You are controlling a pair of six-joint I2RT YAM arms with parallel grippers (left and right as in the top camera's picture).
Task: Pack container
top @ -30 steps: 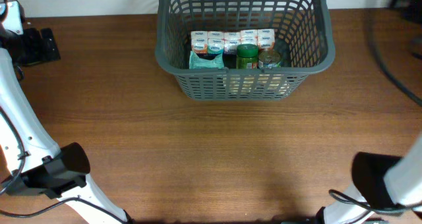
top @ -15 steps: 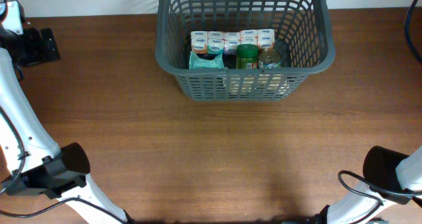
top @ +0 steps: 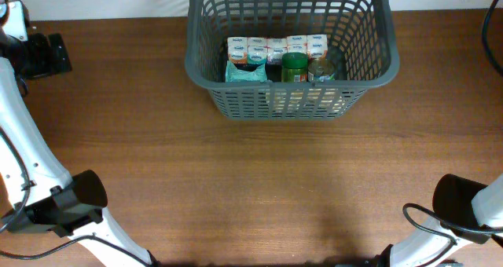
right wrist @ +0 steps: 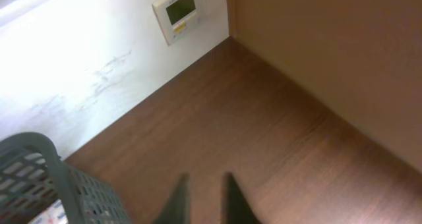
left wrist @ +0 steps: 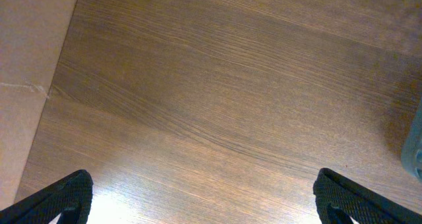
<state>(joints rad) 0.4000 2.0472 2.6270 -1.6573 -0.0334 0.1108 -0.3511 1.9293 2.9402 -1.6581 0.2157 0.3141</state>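
Note:
The container (top: 236,84), a large dark grey lattice basket, stands at the back middle of the table. Inside it are a row of small white cartons (top: 277,47), a teal packet (top: 245,72), a green-lidded jar (top: 295,66) and a tin can (top: 321,69). My left gripper (left wrist: 204,201) hangs open over bare wood, its fingertips (left wrist: 69,194) far apart with nothing between them. In the right wrist view my right gripper (right wrist: 206,197) is shut and empty, raised above the table to the right of the container's corner (right wrist: 39,178).
Both arms are raised along the sides: the left arm (top: 71,204) and the right arm (top: 464,212). My left gripper hangs at the back left. A wall panel (right wrist: 177,13) hangs behind the table's far right corner. The table's left edge (left wrist: 49,92) is close.
The right gripper's jaws have closed on nothing. In the overhead view the right arm drew back toward the right edge. The left arm and the container's contents have not moved.

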